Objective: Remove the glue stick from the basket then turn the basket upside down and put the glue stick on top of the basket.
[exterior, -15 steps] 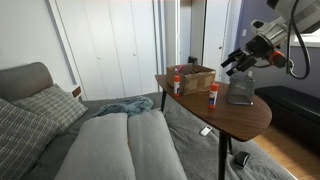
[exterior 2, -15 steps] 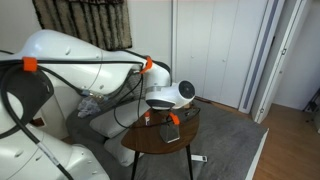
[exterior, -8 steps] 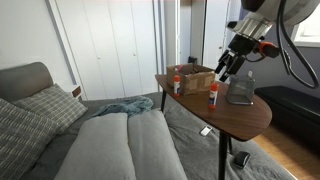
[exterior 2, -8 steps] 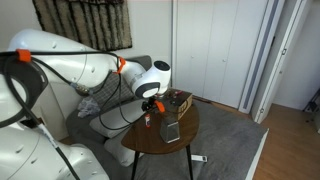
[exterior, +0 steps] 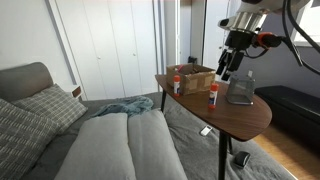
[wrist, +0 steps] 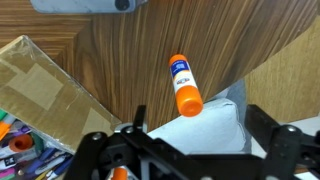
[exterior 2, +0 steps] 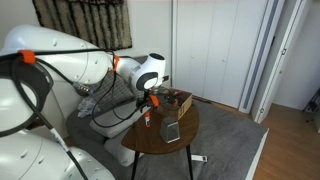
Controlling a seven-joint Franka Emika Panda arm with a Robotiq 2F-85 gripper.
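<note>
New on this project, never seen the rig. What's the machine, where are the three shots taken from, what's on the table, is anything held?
It is a single robot arm ending in a two-fingered gripper. Two pictures come from cameras standing in the room. The third comes from a camera on the arm's wrist, looking down past the fingers. On the round wooden table stand a glue stick with an orange cap, a small grey mesh basket, a brown box and a second glue stick with an orange cap. The gripper hangs above the table, open and holding nothing. The first glue stick stands on the tabletop beside the basket, not inside it.
</note>
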